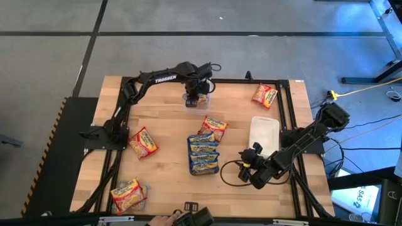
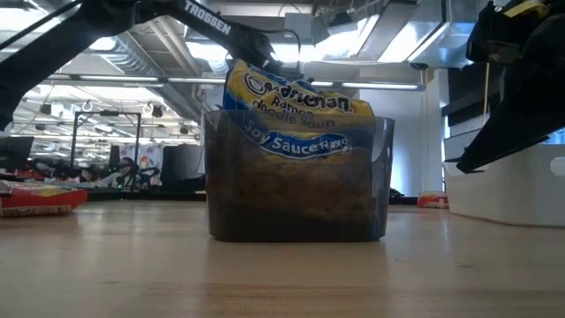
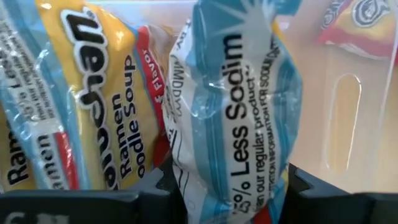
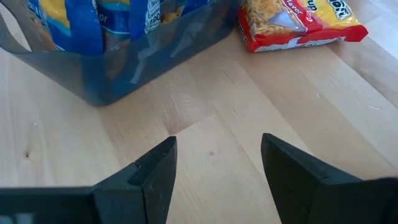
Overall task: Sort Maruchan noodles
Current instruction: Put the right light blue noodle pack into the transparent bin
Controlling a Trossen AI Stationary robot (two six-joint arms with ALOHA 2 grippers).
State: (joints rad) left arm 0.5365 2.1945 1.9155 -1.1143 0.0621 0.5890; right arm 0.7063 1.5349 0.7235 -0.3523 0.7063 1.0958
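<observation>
holding a blue-banded noodle packet [image 3: 233, 106] over the clear tub [image 1: 196, 98], the left gripper [image 1: 196, 90] needed to release it; the right gripper [image 4: 217, 165] waited open.

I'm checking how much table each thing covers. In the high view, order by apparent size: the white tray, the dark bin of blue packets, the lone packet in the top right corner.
1. Dark bin
2. White tray, close to the bin, so unsure
3. Corner packet

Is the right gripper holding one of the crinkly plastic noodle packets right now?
No. The right gripper stands open over the bare wooden table, nothing between its fingers; a red-banded crinkly plastic noodle packet lies beyond it.
</observation>
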